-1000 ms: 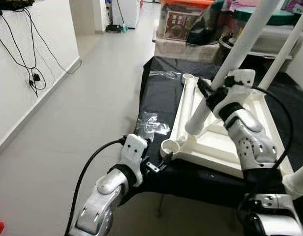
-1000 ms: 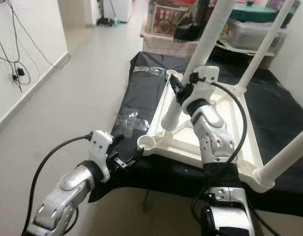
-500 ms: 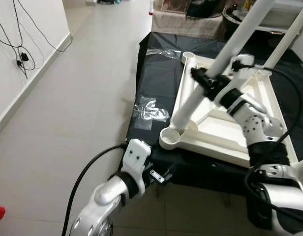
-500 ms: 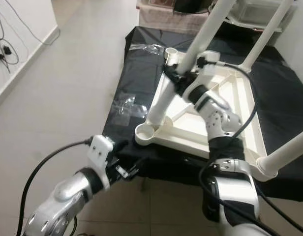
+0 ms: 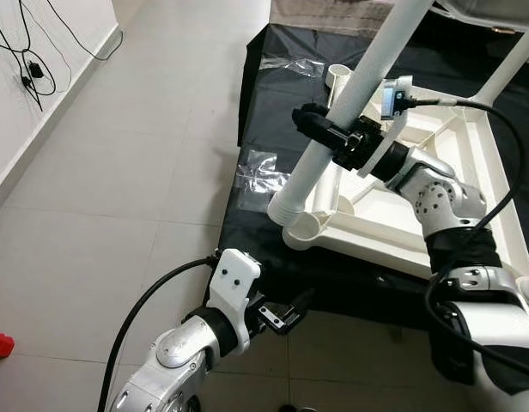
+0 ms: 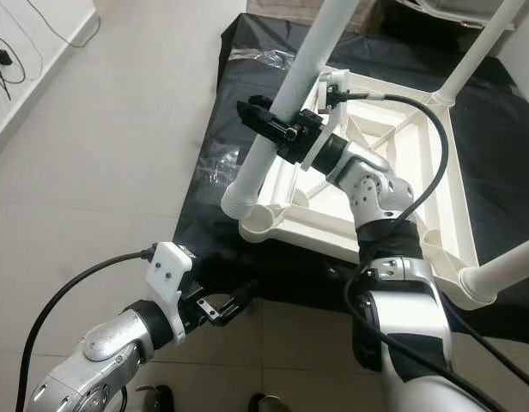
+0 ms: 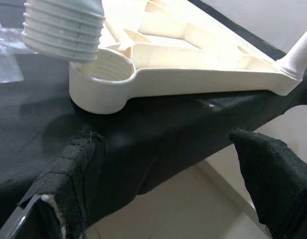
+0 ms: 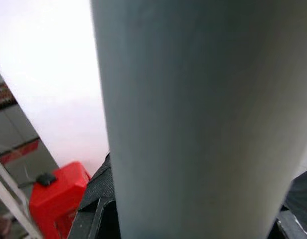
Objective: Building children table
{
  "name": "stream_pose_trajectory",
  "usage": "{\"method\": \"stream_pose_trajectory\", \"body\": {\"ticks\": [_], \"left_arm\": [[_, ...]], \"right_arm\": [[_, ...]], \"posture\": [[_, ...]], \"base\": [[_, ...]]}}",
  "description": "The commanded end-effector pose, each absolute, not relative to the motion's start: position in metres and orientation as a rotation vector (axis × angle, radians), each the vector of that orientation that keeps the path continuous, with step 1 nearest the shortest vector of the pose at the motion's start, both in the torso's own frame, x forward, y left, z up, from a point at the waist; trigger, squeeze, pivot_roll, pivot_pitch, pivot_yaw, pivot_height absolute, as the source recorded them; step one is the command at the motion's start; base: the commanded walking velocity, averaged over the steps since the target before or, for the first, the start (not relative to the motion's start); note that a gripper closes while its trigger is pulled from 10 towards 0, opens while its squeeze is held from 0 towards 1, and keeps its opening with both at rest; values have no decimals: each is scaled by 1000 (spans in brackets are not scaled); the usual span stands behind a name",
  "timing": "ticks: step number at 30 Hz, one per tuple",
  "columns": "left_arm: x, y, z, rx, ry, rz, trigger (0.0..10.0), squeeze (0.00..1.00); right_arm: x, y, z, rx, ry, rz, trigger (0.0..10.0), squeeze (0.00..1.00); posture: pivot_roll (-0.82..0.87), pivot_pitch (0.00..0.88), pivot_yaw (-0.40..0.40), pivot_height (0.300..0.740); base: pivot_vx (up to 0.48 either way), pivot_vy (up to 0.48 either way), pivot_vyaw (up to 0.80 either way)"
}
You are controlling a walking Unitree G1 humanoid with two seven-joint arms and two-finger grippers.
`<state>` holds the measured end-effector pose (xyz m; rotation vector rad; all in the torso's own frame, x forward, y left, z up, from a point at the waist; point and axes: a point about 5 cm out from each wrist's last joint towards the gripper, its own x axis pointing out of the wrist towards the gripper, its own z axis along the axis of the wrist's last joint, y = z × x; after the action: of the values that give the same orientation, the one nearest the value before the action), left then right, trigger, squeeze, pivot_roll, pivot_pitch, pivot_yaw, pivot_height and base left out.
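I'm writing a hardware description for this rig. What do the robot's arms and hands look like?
Both arms are silver metal shells with perforated holes, joined by black segments. Each wrist carries a white boxy camera housing fed by a thick black cable. The left hand and right hand each have two long black fingers, padded with frayed black cloth on the left.

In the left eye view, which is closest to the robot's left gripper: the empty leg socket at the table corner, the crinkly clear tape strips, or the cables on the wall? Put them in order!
From the left gripper:
1. Empty leg socket, at the table's near corner, just beyond the gripper.
2. Clear tape strips, on the black cloth, farther back.
3. Wall cables, far off to the left by the wall.
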<state>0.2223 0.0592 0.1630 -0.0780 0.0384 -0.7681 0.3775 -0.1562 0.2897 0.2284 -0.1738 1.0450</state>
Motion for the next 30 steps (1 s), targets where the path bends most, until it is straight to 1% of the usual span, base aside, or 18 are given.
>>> {"method": "stream_pose_trajectory", "body": {"ticks": [1, 6, 9, 17, 19, 20, 21, 22, 25, 26, 27, 30], "left_arm": [[218, 57, 162, -87, 53, -779, 10000, 0], [217, 57, 162, -80, 58, -777, 10000, 0], [218, 57, 162, -77, 61, -773, 10000, 0], [219, 58, 162, -74, 63, -770, 10000, 0], [219, 58, 163, -72, 63, -769, 10000, 0], [219, 58, 163, -72, 63, -769, 10000, 0], [219, 58, 163, -72, 62, -768, 10000, 0], [219, 58, 163, -71, 62, -768, 10000, 0], [219, 58, 163, -71, 62, -768, 10000, 0], [219, 58, 163, -72, 62, -769, 10000, 0], [219, 58, 163, -72, 61, -769, 10000, 0], [219, 57, 163, -72, 61, -769, 10000, 0]], "right_arm": [[380, -166, 262, 224, -44, 999, 10000, 0], [377, -174, 264, 211, -50, 1043, 10000, 0], [370, -179, 261, 211, -32, 1117, 10000, 0], [360, -174, 251, 174, 6, 1224, 10000, 0], [360, -171, 244, 117, 33, 1230, 10000, 0], [360, -171, 244, 117, 33, 1230, 10000, 0], [360, -169, 241, 83, 48, 1230, 10000, 0], [362, -165, 238, 13, 68, 1208, 10000, 0], [364, -163, 237, -18, 73, 1190, 10000, 0], [364, -157, 236, -92, 72, 1178, 10000, 0], [363, -154, 236, -122, 68, 1178, 10000, 0], [361, -151, 236, -150, 64, 1176, 10000, 0]], "posture": [[116, 271, -125, 740], [116, 265, -125, 740], [116, 264, -123, 740], [115, 259, -120, 740], [115, 259, -120, 740], [115, 259, -120, 740], [115, 259, -120, 740], [117, 259, -119, 740], [117, 259, -119, 740], [115, 259, -117, 740], [116, 260, -119, 740], [116, 260, -119, 740]], "base": [[0, 0, 0], [0, 0, 0], [0, 0, 0], [0, 0, 0], [0, 0, 0], [0, 0, 0], [0, 0, 0], [0, 0, 0], [0, 0, 0], [0, 0, 0], [0, 0, 0], [0, 0, 0]]}}
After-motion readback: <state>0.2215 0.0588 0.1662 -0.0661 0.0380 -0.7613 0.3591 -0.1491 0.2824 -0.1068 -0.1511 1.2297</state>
